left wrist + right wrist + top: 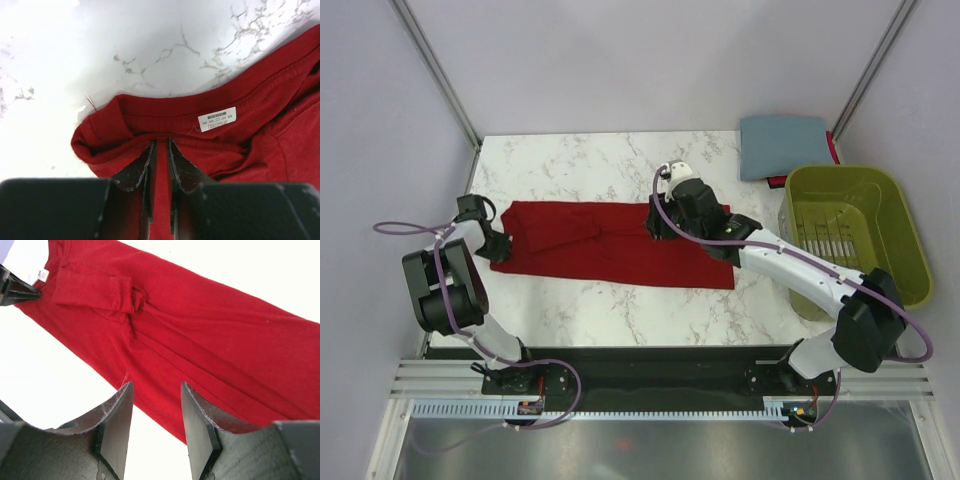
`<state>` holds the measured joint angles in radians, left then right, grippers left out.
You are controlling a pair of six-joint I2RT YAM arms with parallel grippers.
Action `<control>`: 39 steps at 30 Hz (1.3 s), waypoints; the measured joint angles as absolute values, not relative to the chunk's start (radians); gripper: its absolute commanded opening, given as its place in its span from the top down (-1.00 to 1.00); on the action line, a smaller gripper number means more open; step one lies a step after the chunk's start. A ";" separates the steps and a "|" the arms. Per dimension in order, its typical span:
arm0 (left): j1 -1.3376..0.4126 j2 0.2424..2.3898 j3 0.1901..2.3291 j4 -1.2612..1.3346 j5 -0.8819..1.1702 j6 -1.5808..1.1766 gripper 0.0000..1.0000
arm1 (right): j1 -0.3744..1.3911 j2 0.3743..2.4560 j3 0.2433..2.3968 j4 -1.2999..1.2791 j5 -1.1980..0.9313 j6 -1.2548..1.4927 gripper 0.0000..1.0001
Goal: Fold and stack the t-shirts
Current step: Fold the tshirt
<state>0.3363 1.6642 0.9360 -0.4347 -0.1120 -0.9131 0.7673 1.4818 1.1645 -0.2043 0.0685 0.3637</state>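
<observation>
From above, the dark red t-shirt (620, 245) lies as a long band across the tabletop (620, 160), long axis left to right. The left hand (503, 245) meets its left end and the right hand (658, 222) hovers over its middle-right. The blue-grey t-shirt (782, 145) sits folded, upper right. Left wrist: left hand clenched on the collar (150, 112); the white label (217, 119) has print too small to read. Right wrist: right hand released, cloth beyond it.

Olive basket (886, 226), rt; marble tbl (600, 160)

The left arm (445, 285) is folded by the left edge of the counter (600, 160), the left gripper (160, 150) pinching the dark red t-shirt (270, 100). The right arm (800, 270) stretches toward the middle. The right gripper (157, 390) has its fingers parted.
</observation>
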 measured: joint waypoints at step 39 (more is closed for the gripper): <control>0.257 1.792 1.044 -0.297 0.119 -0.677 0.95 | 0.775 1.186 0.997 -0.315 0.142 0.497 -0.04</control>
